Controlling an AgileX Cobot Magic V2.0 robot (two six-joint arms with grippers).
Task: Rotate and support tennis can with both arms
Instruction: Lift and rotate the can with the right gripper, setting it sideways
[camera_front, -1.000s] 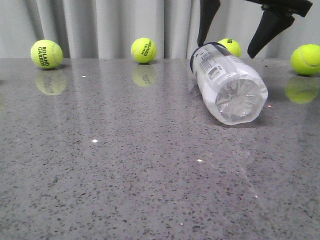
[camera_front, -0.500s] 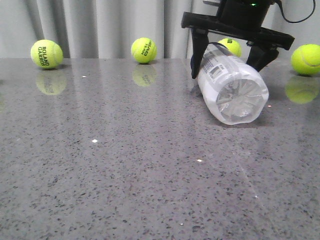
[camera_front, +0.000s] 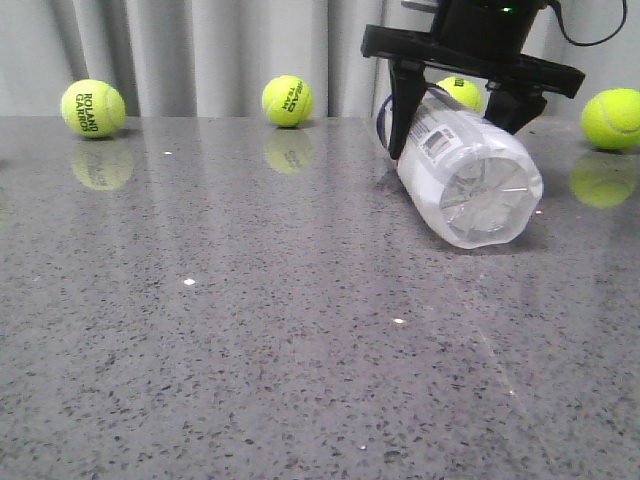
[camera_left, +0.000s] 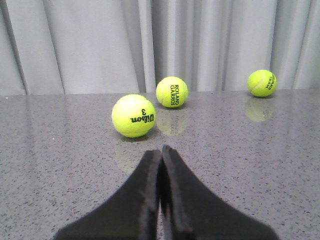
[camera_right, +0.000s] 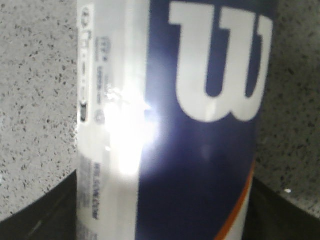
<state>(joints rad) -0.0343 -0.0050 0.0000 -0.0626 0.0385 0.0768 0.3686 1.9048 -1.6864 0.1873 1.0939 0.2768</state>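
From the front camera, the tennis can (camera_front: 462, 170) is lying on its side over on the right of the table (camera_front: 250, 330), long axis running roughly from 5 o'clock (clear ribbed bottom, nearest the camera) back to 11 o'clock, where the navy end points toward the curtain. My right gripper (camera_front: 458, 118) is straddling the far part of it from above, one finger down each flank, and as far as I can judge they're touching or very nearly so, but I can't tell for sure that it's properly clamped. My left arm isn't in this shot at all. On the left wrist cam, my left gripper (camera_left: 161, 200) has its fingers pressed together on nothing, with only three tennis balls ahead at about 11, 12 and 2 o'clock; no can in sight, so that arm is well away from it. Right wrist cam is basically all can: the navy band with the big white W fills the frame at 12 o'clock, dark fingers just peeking in on both sides. So the right arm is clearly the nearer one, and I reckon the left has to come across before any supporting happens.
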